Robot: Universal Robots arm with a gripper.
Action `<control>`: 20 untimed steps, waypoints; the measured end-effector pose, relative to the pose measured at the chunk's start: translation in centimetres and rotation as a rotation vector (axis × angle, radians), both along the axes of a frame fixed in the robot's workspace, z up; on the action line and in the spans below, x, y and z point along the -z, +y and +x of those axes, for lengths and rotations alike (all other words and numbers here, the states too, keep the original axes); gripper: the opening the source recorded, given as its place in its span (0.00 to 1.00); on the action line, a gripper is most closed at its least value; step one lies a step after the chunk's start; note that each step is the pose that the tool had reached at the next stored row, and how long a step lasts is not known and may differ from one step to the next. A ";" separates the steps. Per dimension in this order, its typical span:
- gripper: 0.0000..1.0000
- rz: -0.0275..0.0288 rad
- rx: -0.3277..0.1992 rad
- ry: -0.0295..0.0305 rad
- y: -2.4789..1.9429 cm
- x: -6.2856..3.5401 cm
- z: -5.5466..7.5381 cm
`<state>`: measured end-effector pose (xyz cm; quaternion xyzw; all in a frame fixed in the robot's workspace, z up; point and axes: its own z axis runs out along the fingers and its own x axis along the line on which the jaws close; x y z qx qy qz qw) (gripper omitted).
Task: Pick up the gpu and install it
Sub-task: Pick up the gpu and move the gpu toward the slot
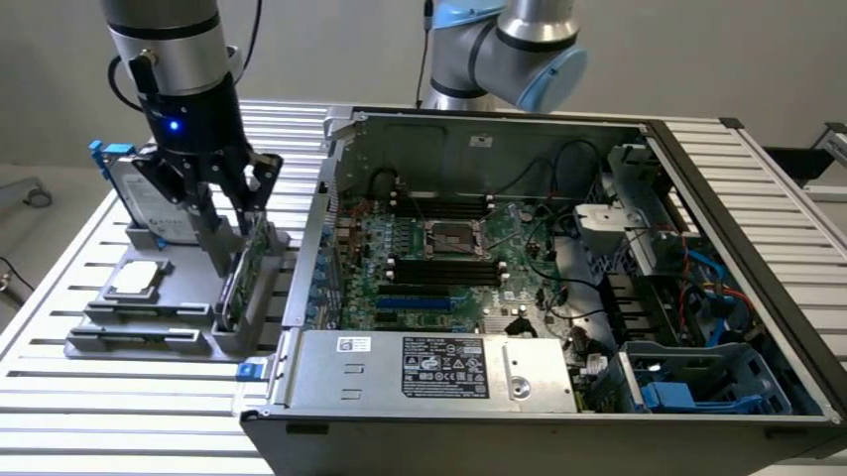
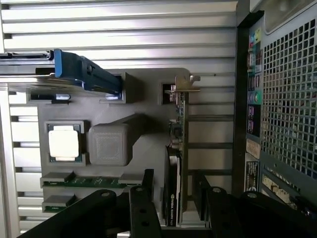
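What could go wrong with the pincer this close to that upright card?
The open pincer straddles the gpu, which stands on edge in a grey holder; an off-centre squeeze might tilt or jam it. The computer case stands close beside, so a lifted card could clip it.

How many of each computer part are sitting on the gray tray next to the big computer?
gpu: 1
hard drive: 1
processor chip: 1
memory sticks: 2
Total: 5
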<state>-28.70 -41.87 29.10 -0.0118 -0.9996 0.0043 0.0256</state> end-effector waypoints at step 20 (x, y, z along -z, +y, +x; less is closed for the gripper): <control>0.44 0.0000 0.000 -0.0001 -0.60 3.64 0.0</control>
